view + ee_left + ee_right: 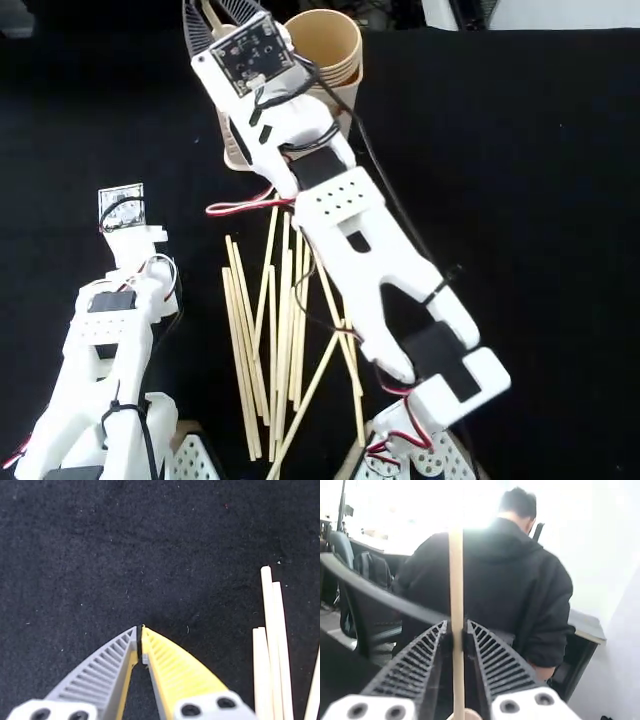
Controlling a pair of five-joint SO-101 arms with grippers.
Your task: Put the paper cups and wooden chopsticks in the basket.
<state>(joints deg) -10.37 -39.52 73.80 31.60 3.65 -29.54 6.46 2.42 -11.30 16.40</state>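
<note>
A stack of paper cups (325, 50) stands upright at the far edge of the black table. My right gripper (456, 627) is shut on one wooden chopstick (456, 580), which stands up between its black fingers. In the high view that gripper (212, 18) is raised at the table's far edge, just left of the cups. Several loose chopsticks (275, 340) lie scattered in the middle of the table between the arms. My left gripper (140, 630) is shut with nothing in it, low over bare black cloth, with some chopstick ends (272, 645) beside it.
A tan curved edge (230, 158) shows under the right arm's wrist; I cannot tell what it is. The right arm (360, 250) stretches diagonally over the chopstick pile. The left arm (110, 340) sits at the near left. Bare black cloth (540, 200) lies to the right.
</note>
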